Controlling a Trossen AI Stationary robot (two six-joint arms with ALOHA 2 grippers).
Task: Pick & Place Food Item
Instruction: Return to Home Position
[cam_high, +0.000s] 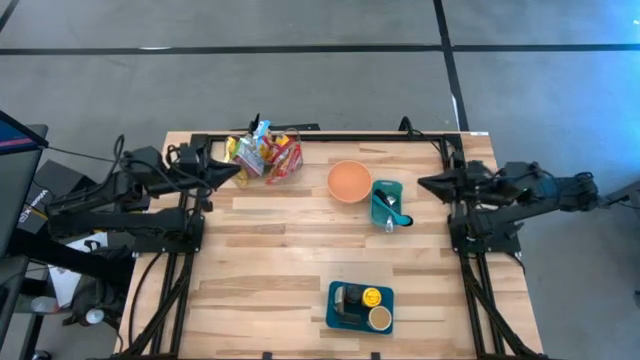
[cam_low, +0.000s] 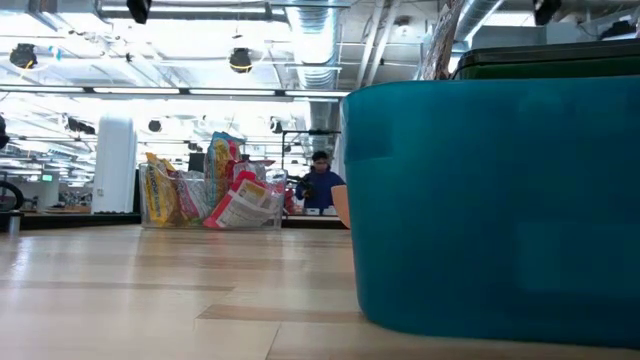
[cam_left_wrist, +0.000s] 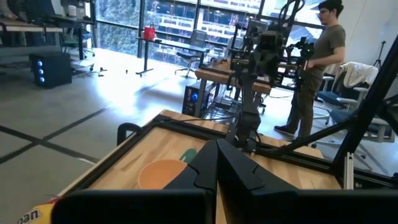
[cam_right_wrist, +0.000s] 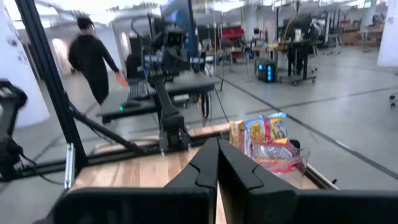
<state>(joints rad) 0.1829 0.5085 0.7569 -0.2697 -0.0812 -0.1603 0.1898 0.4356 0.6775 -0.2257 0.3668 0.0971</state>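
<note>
Several bright snack packets (cam_high: 265, 155) stand in a clear bin at the table's far edge, left of the middle; the low view shows the packets (cam_low: 215, 195) upright. An orange bowl (cam_high: 349, 181) rests on the wood to the right of the bin. My left gripper (cam_high: 236, 172) hovers shut just left of the bin, pointing level toward the table's right. My right gripper (cam_high: 424, 183) hovers shut right of a teal container (cam_high: 389, 203), pointing level toward the left. Each wrist view shows its own fingers closed together, the left gripper (cam_left_wrist: 216, 165) and the right gripper (cam_right_wrist: 217, 165), with nothing between them.
The teal container holds utensils and stands beside the bowl. A teal tray (cam_high: 360, 307) with a yellow-lidded jar and other small items sits near the table's front edge. A black frame rail (cam_high: 330, 137) runs along the far edge. People move in the room beyond.
</note>
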